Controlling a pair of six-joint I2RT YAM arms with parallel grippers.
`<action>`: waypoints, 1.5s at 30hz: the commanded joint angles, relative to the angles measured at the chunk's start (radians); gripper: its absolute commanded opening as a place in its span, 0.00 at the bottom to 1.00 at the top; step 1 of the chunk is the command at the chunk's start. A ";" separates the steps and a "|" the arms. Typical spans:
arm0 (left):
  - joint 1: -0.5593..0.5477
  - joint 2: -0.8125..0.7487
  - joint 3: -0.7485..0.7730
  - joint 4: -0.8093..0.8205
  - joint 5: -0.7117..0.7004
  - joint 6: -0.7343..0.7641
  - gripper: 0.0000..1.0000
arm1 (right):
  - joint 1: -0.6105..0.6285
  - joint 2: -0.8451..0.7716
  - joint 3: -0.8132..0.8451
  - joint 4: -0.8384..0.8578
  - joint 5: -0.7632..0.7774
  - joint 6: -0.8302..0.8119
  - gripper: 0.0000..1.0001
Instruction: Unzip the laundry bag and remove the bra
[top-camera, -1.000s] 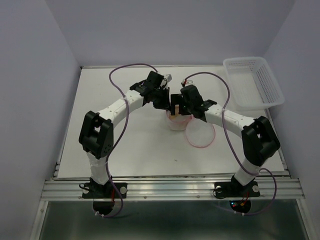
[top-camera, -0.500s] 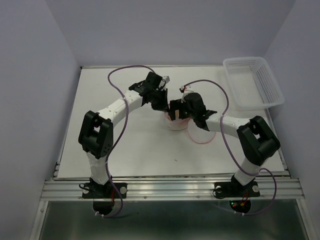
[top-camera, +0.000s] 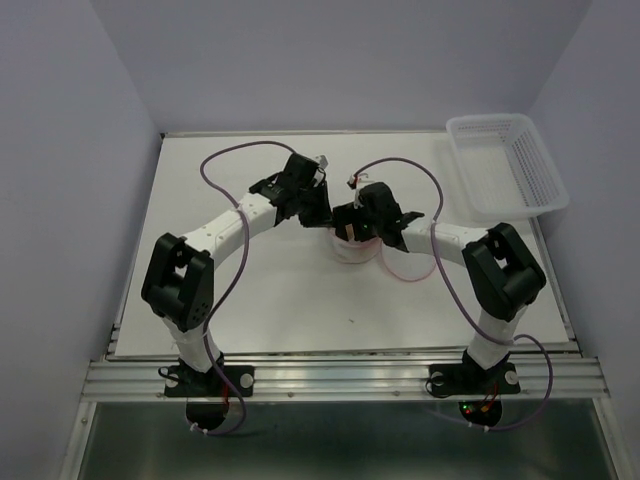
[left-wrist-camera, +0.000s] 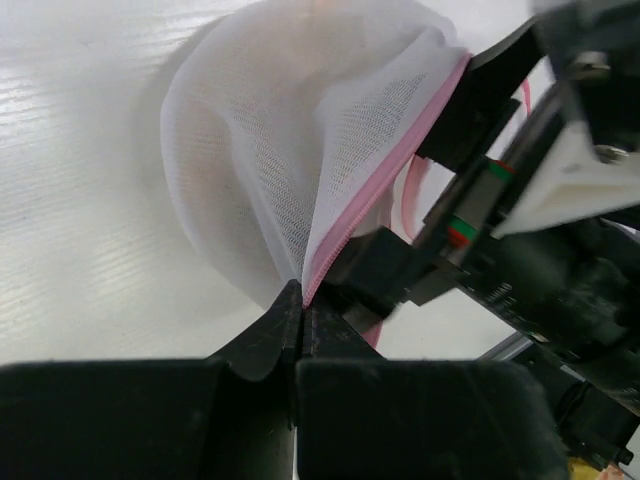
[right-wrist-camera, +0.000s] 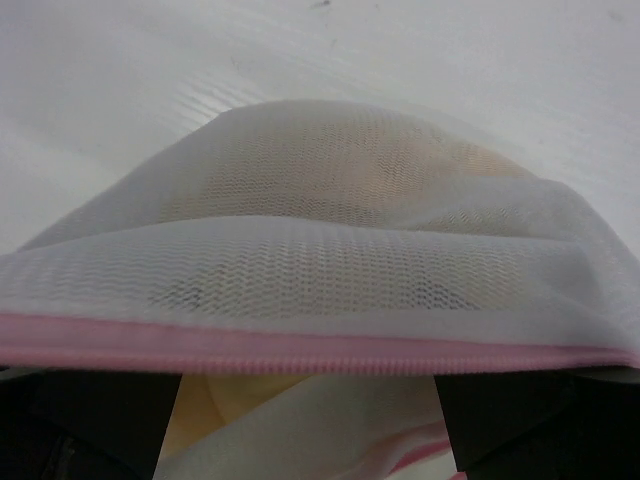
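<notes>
The laundry bag (top-camera: 353, 250), white mesh with a pink zipper rim, sits mid-table between both grippers. My left gripper (left-wrist-camera: 302, 300) is shut on the bag's pink rim (left-wrist-camera: 385, 175) and holds the upper mesh half (left-wrist-camera: 280, 130) up; from above, the left gripper (top-camera: 322, 214) stands just left of the bag. My right gripper (right-wrist-camera: 310, 425) is open, its fingers (right-wrist-camera: 100, 415) spread wide at the bag's mouth, under the lifted rim (right-wrist-camera: 300, 345). The tan bra (right-wrist-camera: 215, 400) lies inside the opening, between those fingers. It also shows through the mesh (right-wrist-camera: 330, 240).
A white lattice basket (top-camera: 505, 165) stands at the back right corner of the table. The bag's lower pink rim (top-camera: 402, 272) lies on the table under the right forearm. Purple cables loop over both arms.
The right gripper has dropped and pushed left into the bag's mouth. The left arm has shifted slightly left, still gripping the rim.
</notes>
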 joint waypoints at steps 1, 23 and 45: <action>-0.006 -0.072 -0.023 0.074 -0.029 -0.032 0.00 | 0.014 0.040 0.038 -0.145 0.013 -0.014 0.97; -0.009 -0.114 -0.156 0.149 -0.052 -0.127 0.00 | 0.014 -0.153 0.059 0.041 -0.166 -0.051 0.01; 0.002 -0.083 -0.225 0.143 -0.093 -0.162 0.00 | -0.069 -0.440 -0.286 0.585 -0.320 0.204 0.06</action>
